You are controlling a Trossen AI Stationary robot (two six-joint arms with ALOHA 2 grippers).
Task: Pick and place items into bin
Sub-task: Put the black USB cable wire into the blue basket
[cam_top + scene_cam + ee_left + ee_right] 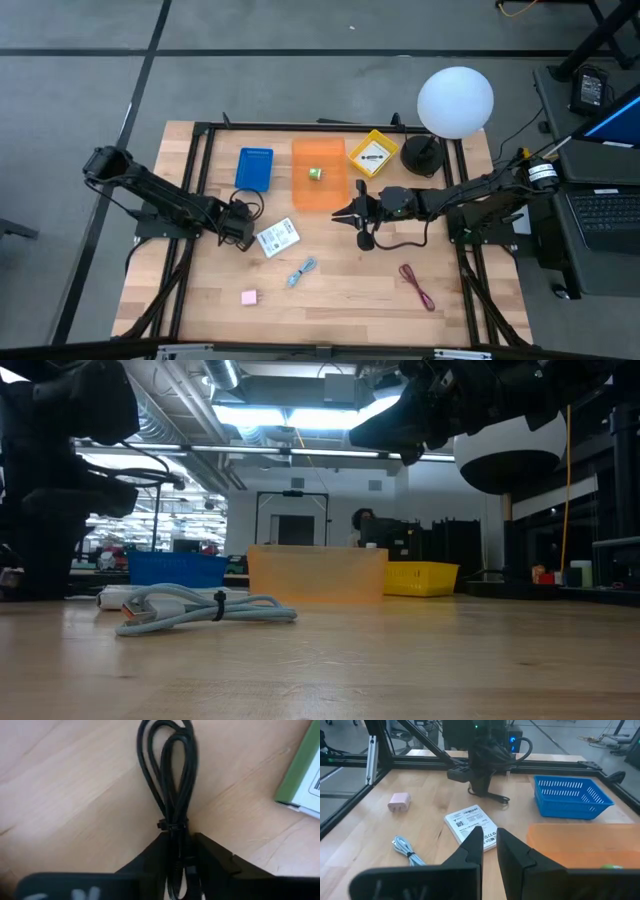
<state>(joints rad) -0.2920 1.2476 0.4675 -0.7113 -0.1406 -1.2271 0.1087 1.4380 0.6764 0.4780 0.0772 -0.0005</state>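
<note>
On the wooden table [340, 300] I see three bins lined up along the far side: an orange bin [320, 176] in the middle with a tiny greenish cube [315, 173] inside it, a blue basket [254, 168] to its left and a yellow bin [373, 154] holding a white printed packet [372, 157] to its right. A white globe lamp [455, 101] stands at the far right corner.

My left gripper [181, 851] is down at the table on the left side, its fingers closing around a bundled black cord [170, 775] that lies between them, just beside the second white printed packet [277, 237]. My right gripper [489, 847] hovers above the table near the orange bin's near right corner, fingers nearly together and holding nothing.

Nearer the front edge lie the coiled light-blue cable [302, 270], then the dark-red cord [417, 285] off to the right, and the pink cube [249, 297] to the left, all well apart from each other.
</note>
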